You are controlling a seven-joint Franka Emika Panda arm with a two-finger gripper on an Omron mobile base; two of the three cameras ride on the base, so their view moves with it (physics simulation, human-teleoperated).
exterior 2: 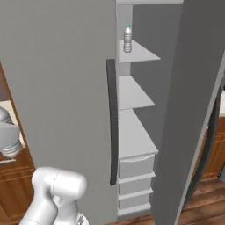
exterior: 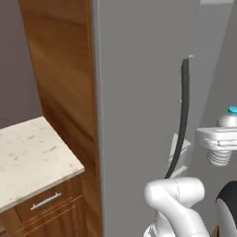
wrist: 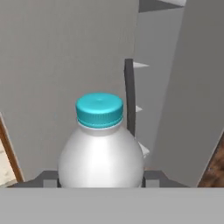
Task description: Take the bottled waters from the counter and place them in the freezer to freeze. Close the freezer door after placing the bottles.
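My gripper (wrist: 100,180) is shut on a bottled water (wrist: 100,153) that stands upright, its teal cap (wrist: 99,108) on top. In the left base view the held bottle (exterior: 227,119) and gripper (exterior: 221,139) hang at the right edge, beside the closed door's dark bar handle (exterior: 184,115). The freezer door (exterior 2: 57,88) stands open, and the pale shelved freezer interior (exterior 2: 132,99) is to its left. Another bottled water (exterior 2: 128,38) stands upright on an upper shelf. The held bottle (exterior 2: 10,148) and gripper (exterior 2: 6,132) sit at the far left, left of the closed door's outer face.
The beige speckled counter (exterior: 30,157) over wooden drawers lies to the left, past a tall wooden panel (exterior: 60,83). Freezer drawers (exterior 2: 136,176) fill the lower interior. The open grey door borders the opening on the right, with wooden floor (exterior 2: 206,202) below.
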